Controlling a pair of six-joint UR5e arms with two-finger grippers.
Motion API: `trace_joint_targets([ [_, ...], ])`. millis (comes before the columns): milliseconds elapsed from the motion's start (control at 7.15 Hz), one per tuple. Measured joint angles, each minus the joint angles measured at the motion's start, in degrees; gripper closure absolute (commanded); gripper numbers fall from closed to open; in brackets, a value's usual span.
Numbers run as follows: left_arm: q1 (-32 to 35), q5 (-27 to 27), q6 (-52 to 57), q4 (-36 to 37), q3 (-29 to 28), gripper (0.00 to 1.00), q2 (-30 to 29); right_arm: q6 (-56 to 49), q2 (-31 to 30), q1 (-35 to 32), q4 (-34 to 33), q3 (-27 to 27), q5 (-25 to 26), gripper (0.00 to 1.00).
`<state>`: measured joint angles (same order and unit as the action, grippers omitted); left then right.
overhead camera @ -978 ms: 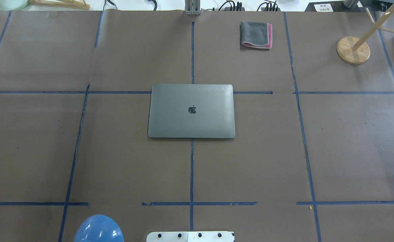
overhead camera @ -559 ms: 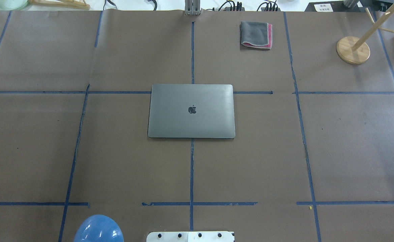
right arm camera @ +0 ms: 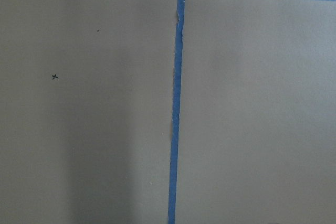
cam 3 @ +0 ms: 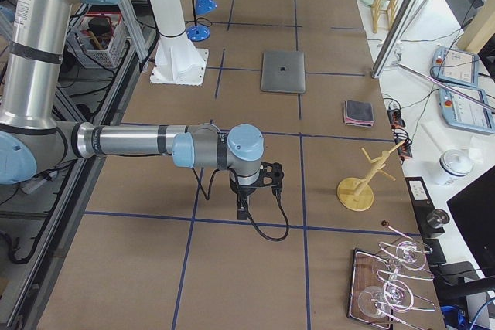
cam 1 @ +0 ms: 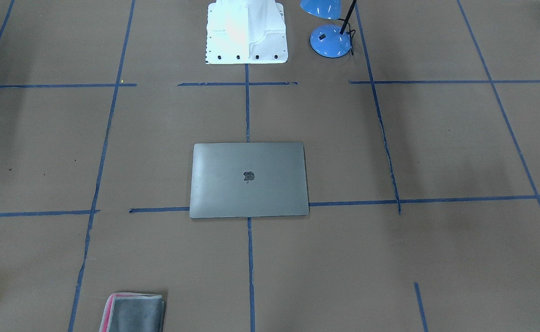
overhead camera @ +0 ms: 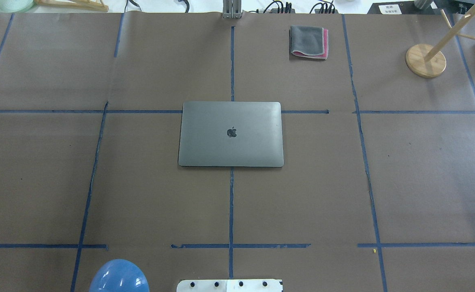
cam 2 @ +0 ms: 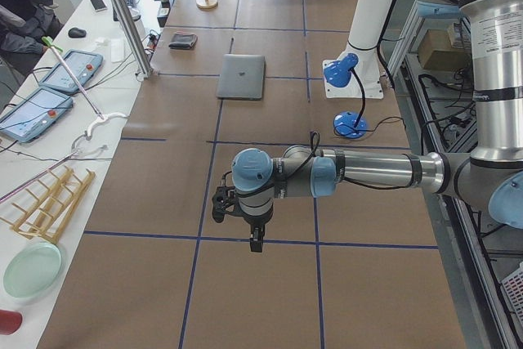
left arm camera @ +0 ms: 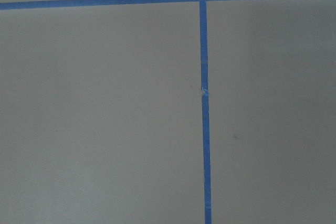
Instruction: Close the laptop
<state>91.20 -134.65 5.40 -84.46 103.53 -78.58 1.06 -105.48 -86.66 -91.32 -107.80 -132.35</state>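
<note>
Laptop [overhead camera: 230, 134] lid flat down; closing judged done.
Left gripper [cam 2: 254, 243] at 9 o'clock, right gripper [cam 3: 243, 211] at 3 o'clock, parked clear; openings cannot be told.

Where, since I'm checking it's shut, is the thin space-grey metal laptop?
Overhead view: the laptop lies shut at centre, covering where the blue tape lines cross.

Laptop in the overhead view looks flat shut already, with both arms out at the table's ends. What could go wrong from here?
1. The laptop lies shut, logo up; any further push would load the closed lid and might mark it.
2. The left hand hangs high, its arm close by the blue lamp; a swing inward could clip it.
3. A cable loops under the right hand and could snag.
</note>
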Motion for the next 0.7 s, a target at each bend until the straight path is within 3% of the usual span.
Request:
trace_joint_targets([
  [699, -0.6, 0.0, 0.0, 0.1, 0.0, 0.01, 0.0, -0.1, -0.8, 0.0, 0.1, -0.3, 0.0, 0.0],
])
